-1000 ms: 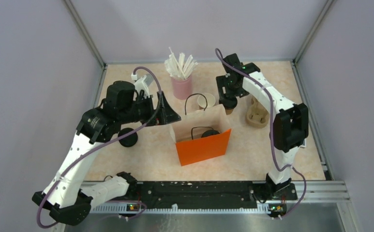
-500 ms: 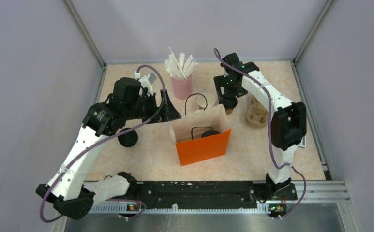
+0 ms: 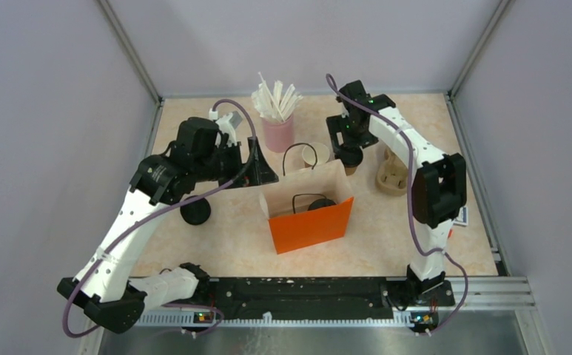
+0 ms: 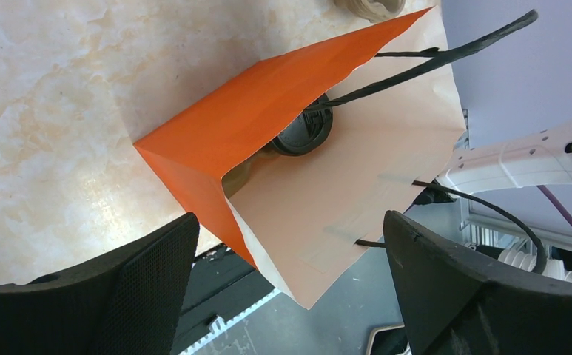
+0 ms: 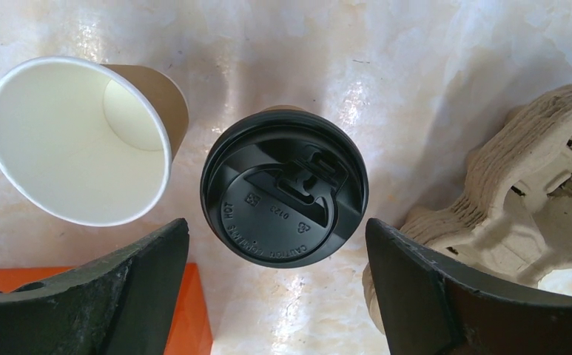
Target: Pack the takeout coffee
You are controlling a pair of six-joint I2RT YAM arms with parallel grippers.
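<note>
1. Takeout coffee goes into the orange bag (image 3: 311,222): upright, mouth open for a drop from above. Both handles stand up above the rim, a snag risk.
2. Left gripper (image 4: 290,220): just left of the bag, jaws spread wide, holding nothing, aimed at the bag's mouth. My read: there to steady the bag, not carry.
3. Right gripper (image 5: 275,225): just behind the bag, jaws spread either side of a lidded cup (image 5: 284,194), no contact visible. Looks like a pre-grasp straddle.
4. Pulp carrier (image 3: 392,176): behind and right of the bag, near that cup, so clearance for the outer finger is tight.
5. Pink cup of straws (image 3: 277,133): behind the bag, toward its left; not part of the job.
6. That lidded cup: upright, lid seated, so a side pinch on the wall should lift it clean. Likely next into the bag.
7. Packed cup (image 4: 303,133): inside the bag at the bottom, lid up. One done.
8. Open cup (image 5: 75,140): behind the bag, just beside the lidded cup, not touching. No lid, so probably not ready to pack.
9. Black lid (image 3: 195,211): off to the left of the bag; can't tell whether a cup sits under it.
</note>
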